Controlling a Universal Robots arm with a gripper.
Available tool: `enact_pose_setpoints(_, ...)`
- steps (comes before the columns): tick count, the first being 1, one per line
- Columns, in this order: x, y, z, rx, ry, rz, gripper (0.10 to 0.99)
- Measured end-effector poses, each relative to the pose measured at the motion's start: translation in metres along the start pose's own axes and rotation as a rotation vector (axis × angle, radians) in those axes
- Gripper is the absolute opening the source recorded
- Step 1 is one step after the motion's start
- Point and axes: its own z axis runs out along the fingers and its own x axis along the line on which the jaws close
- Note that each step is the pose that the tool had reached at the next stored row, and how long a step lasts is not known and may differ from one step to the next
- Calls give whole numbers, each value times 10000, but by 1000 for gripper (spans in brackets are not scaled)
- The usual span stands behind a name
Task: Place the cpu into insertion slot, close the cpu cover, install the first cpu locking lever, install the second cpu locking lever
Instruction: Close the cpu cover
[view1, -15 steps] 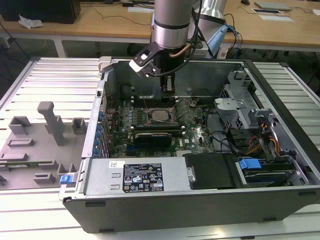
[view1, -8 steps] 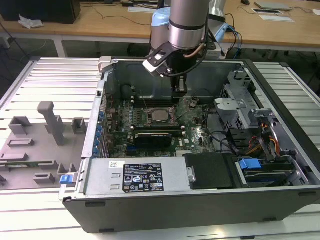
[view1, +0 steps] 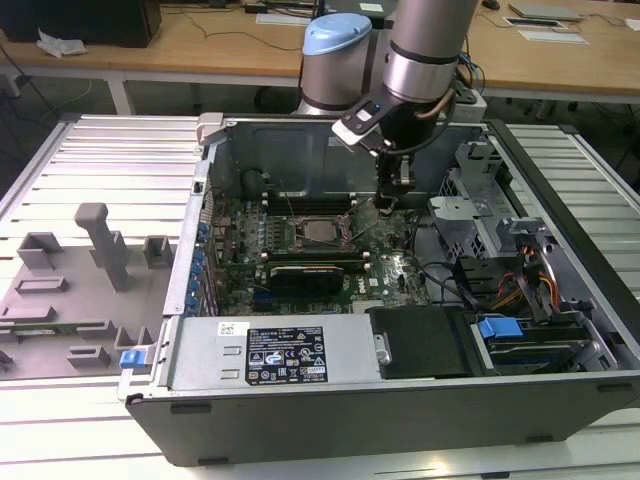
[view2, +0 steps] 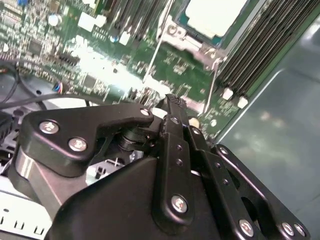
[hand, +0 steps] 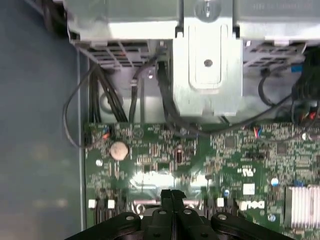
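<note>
- tool (view1: 398, 190) hangs inside the computer case (view1: 400, 425), fingers pressed together with nothing gripped, its tip low over the green circuit board (view1: 395, 268), just to the exterior view's right of the socket.
- at the exterior view's left, a grey fixture tray (view1: 70, 290) lies on the slatted bench (view1: 110, 140), well apart from the work.
- toward the middle, the cpu (view1: 322, 229) lies flat in the insertion slot (view1: 335, 244); in the second wrist view the cpu cover (view2: 196, 46) looks folded down around it, the pale top showing through its window.
- beside the cover run one lever rod (view2: 154, 60) and the other lever rod (view2: 212, 82), both ending near the tool tip; whether either is hooked i cannot tell.
- the step in hand looks like a lever install: it is best done by bearing squarely on the handle end, down then sideways under its catch, slowly so the wire cannot spring off, and clear of the memory slots (view2: 260, 45).
- at the exterior view's right, the drive cage (view1: 470, 215) and cables (view1: 520, 285) sit near the arm, so sideways room is tight.
</note>
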Motion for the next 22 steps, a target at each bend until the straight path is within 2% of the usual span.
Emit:
enact_pose_setpoints(3,-2,90,2,32,1,0,106)
enact_pose_setpoints(10,-4,103,117,32,0,0,106)
enact_pose_setpoints(15,-4,103,121,36,0,0,106)
enact_pose_setpoints(16,-3,105,123,102,18,-2,106)
enact_pose_setpoints(17,-4,109,125,435,82,1,106)
enact_pose_setpoints(18,-4,111,125,560,101,3,106)
enact_pose_setpoints(20,-5,118,127,884,149,5,106)
enact_pose_setpoints(21,-5,120,127,1027,171,5,106)
enact_pose_setpoints(22,-4,121,128,1044,175,5,106)
